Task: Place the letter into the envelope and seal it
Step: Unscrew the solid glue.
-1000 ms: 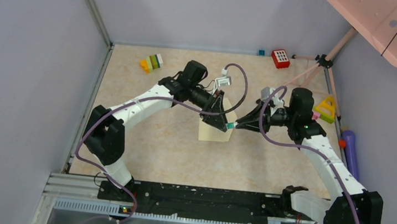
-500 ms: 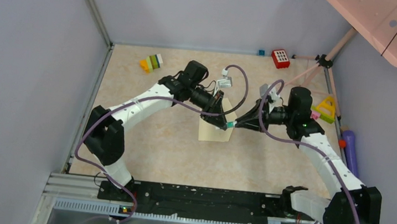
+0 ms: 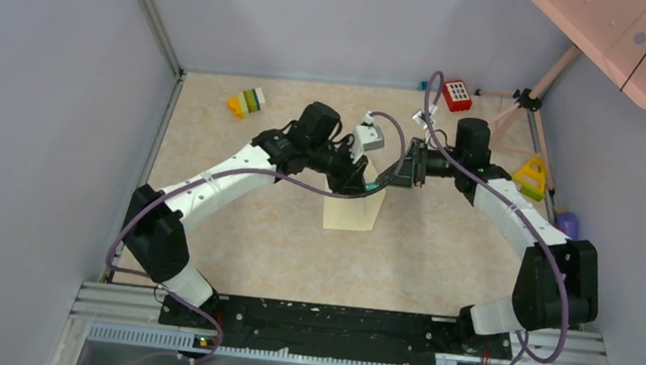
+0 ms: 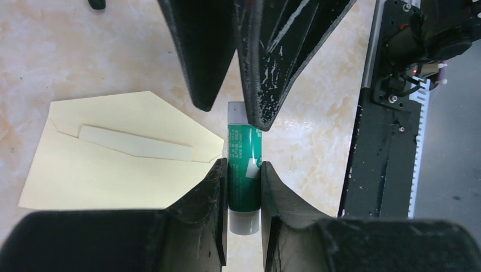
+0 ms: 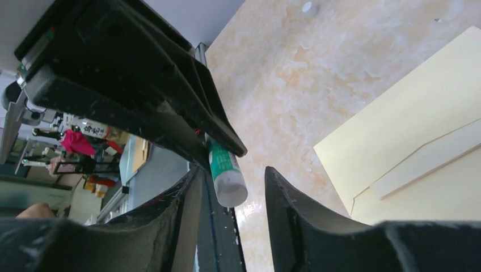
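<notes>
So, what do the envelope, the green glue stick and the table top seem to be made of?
The envelope: matte pale yellow paper, judging by its crisp fold lines and thin flat flap.
The glue stick: probably plastic, a glossy green printed tube with a whitish end.
The table top: smooth and slightly shiny with a beige marble pattern, perhaps laminate or vinyl. I cannot tell which.

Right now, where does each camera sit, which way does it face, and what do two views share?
Top external: above and behind the bases, looking down on the table; left arm and right arm show whole, envelope between them.
Left wrist: on the left arm, facing down past its left end effector, shut on the glue stick.
Right wrist: on the right arm, facing obliquely across the table past its open right end effector.
Shared: both wrist views show the glue stick, envelope and each other's end effector.
</notes>
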Tool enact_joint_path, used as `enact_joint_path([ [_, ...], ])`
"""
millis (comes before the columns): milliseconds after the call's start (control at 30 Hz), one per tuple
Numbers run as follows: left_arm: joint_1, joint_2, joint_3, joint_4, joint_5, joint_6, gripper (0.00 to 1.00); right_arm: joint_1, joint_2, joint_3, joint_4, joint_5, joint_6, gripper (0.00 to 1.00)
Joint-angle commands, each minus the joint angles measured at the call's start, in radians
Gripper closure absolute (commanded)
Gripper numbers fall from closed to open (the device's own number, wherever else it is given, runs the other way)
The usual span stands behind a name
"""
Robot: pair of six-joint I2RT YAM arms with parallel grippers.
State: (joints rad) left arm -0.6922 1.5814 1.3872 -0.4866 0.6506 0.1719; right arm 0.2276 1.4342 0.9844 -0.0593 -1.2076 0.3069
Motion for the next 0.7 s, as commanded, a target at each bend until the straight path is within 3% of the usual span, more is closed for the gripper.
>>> enact_joint_path([
  [0, -0.025, -0.030, -0.004, 0.016, -0.079, 0.044, 1.00, -0.014, -0.031, 0.037, 0.070, -0.029, 0.066, 0.52],
  [100, -0.019, -0.021, 0.010, -0.008, -0.006, 0.046, 1.00, -0.040, -0.107, 0.022, 0.024, -0.055, -0.133, 0.44],
  [300, -0.002, -0.001, 0.032, -0.068, 0.219, 0.044, 1.00, -0.064, -0.328, -0.163, 0.011, -0.068, -0.737, 0.37],
  [500, 0.001, 0.019, 0.020, -0.084, 0.371, 0.031, 1.00, -0.063, -0.484, -0.392, 0.246, -0.133, -0.878, 0.29],
  [667, 0.000, 0.048, 0.001, -0.057, 0.447, -0.003, 1.00, -0.063, -0.472, -0.372, 0.106, -0.217, -1.057, 0.32],
])
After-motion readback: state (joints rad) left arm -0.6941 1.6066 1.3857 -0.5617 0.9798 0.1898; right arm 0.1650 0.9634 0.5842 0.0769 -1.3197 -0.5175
